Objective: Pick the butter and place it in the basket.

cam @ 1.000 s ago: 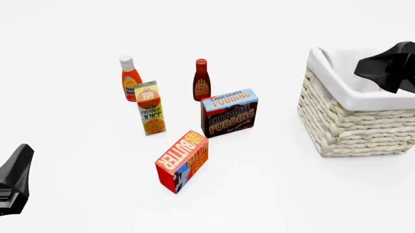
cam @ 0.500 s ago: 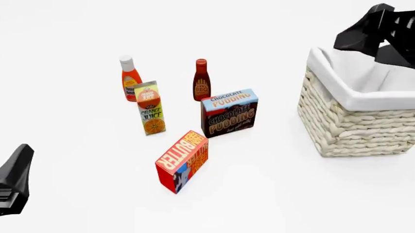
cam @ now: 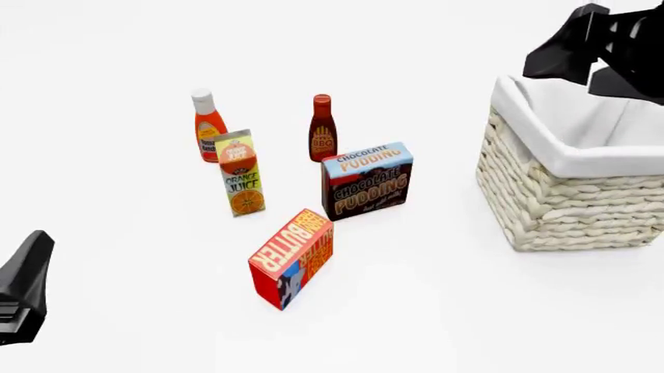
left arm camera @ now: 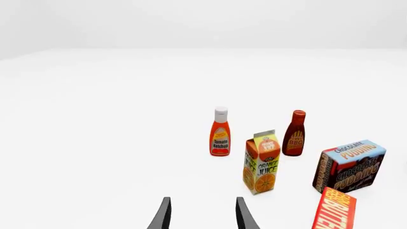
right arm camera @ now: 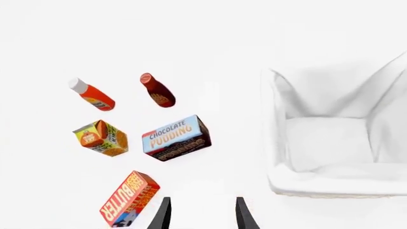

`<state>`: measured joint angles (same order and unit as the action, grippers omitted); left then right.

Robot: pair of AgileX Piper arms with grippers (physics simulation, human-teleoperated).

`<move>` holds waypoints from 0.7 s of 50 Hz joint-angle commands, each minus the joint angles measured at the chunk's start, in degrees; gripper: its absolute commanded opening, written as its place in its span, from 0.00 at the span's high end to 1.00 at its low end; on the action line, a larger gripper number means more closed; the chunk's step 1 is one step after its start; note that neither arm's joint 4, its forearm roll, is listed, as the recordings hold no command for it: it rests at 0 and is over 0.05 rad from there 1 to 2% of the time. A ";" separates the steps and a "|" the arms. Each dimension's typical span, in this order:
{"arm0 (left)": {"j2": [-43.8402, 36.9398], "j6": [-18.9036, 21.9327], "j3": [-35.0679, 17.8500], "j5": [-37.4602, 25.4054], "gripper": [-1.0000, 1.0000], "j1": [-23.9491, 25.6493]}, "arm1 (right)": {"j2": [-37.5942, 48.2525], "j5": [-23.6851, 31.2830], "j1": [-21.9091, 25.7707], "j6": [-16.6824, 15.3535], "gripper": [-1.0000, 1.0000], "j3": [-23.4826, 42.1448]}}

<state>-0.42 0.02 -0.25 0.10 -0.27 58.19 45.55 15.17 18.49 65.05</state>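
The butter (cam: 292, 256), a red carton with yellow-orange lettering, stands on the white table in front of the other groceries. It also shows in the right wrist view (right arm camera: 129, 199) and at the edge of the left wrist view (left arm camera: 334, 210). The wicker basket (cam: 571, 210) with white lining stands at the right, and its inside (right arm camera: 273, 143) is empty. My right gripper (cam: 565, 58) hangs high above the basket's far rim, open and empty (right arm camera: 202, 217). My left gripper (cam: 36, 249) is low at the near left, open and empty (left arm camera: 202, 217), well away from the butter.
Behind the butter stand a chocolate pudding box (cam: 368, 183), an orange juice carton (cam: 241, 175), a ketchup bottle (cam: 208, 128) and a BBQ sauce bottle (cam: 323, 130). The pudding box lies between the butter and the basket.
My right gripper has risen from just over the basket's opening to high above its far rim. The left arm and all the groceries have not moved.
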 commanded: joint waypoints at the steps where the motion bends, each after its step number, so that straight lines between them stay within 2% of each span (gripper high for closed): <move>1: -0.01 0.00 0.00 0.00 0.00 0.01 | 3.08 -0.71 1.70 2.18 0.00 0.47; 19: -0.01 0.00 0.00 0.00 0.00 0.01 | 7.58 -3.29 5.95 3.51 0.00 1.92; 23: 0.00 -0.01 0.00 0.00 0.00 0.00 | 8.74 -3.56 6.89 4.53 0.00 2.38; 29: 0.00 0.01 0.00 0.00 0.00 0.00 | 8.86 -4.52 7.19 7.83 0.00 1.34; 35: 0.00 -0.01 0.00 0.00 0.00 0.00 | 9.39 -5.08 7.26 9.19 0.00 0.88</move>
<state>-0.42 0.02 -0.25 0.10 -0.27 66.44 41.54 21.67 24.95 66.49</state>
